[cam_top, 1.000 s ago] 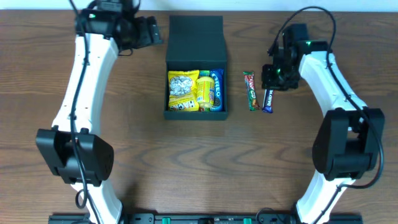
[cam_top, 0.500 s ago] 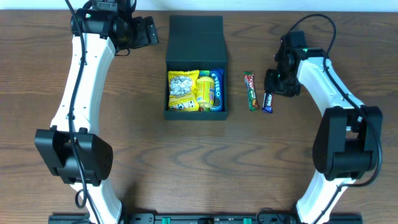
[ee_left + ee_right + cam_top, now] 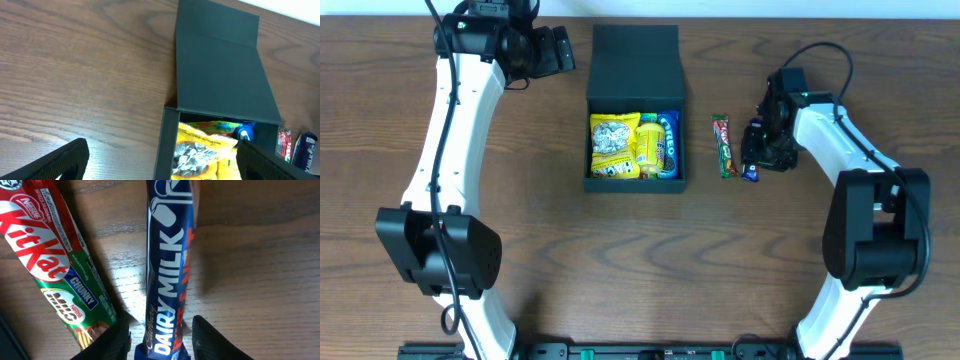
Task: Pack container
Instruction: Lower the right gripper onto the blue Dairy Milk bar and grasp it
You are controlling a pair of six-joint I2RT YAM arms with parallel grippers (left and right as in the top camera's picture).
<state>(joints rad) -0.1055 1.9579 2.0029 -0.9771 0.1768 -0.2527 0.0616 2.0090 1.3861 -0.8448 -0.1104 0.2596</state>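
The dark green container [image 3: 633, 62] stands at the table's back middle with its flap lid open; it holds yellow snack packets [image 3: 616, 146] and a blue packet [image 3: 670, 143]. It also shows in the left wrist view [image 3: 220, 65]. A blue Dairy Milk bar [image 3: 167, 255] lies on the table right of the container, next to a KitKat Chunky bar [image 3: 55, 265]. My right gripper [image 3: 162, 340] is open, low over the table, its fingers on either side of the Dairy Milk bar's end. My left gripper [image 3: 160, 162] is open and empty, above the table left of the container.
The two bars lie side by side between the container and my right arm [image 3: 840, 120]. The KitKat bar [image 3: 723, 146] lies close to my right gripper's left finger. The table's far edge runs just behind the container's lid.
My right gripper has moved down and toward the front, lowering over the Dairy Milk bar until its fingers straddle it. The left arm has barely moved.
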